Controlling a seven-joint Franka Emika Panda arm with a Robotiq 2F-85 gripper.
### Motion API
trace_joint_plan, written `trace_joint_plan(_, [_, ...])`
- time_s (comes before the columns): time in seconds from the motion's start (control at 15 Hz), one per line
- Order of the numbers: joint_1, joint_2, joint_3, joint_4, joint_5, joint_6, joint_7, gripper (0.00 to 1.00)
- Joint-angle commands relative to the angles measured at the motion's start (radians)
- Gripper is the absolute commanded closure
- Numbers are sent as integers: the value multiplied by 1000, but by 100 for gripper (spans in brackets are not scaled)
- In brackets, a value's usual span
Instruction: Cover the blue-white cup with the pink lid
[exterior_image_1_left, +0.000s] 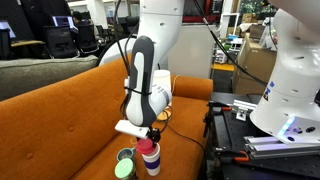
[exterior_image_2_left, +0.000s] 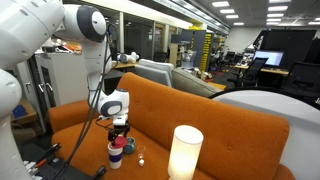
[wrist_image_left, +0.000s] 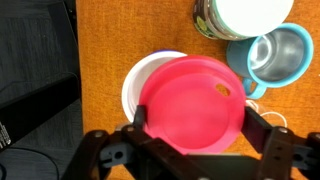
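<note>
In the wrist view, the white rim of the small blue-white plastic cup (wrist_image_left: 133, 85) is peeking out at centre left from under the flat round pink plastic lid (wrist_image_left: 190, 100), which is filling the middle of the frame. The hand (wrist_image_left: 195, 125) is gripping that lid, fingers pressing in from either side. At upper right a steel mug with a pale blue handle (wrist_image_left: 275, 50) is standing near, on the orange fabric couch seat (wrist_image_left: 110, 30). The placing step seems underway: the lid is lying over the cup's mouth but offset toward picture right. The next move is calling for a slight shift toward picture left, then lowering squarely and letting go.
</note>
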Motion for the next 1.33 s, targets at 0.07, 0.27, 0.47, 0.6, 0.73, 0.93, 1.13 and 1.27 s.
trace_joint_plan(0.07, [4, -15, -12, -15, -4, 14, -6, 33])
trace_joint_plan(0.27, [-3, -25, -9, -26, -1, 32, -11, 33])
trace_joint_plan(0.47, [-15, -39, 3, -40, -2, 30, -23, 33])
trace_joint_plan(0.6, [-23, -52, 13, -57, -2, 39, -34, 33])
trace_joint_plan(0.73, [-23, -65, 16, -76, -3, 44, -41, 33])
trace_joint_plan(0.93, [-22, -81, 28, -100, -3, 67, -55, 33])
trace_joint_plan(1.13, [-13, -86, 38, -111, -2, 87, -67, 33])
trace_joint_plan(1.27, [-7, -82, 42, -115, -2, 101, -71, 33])
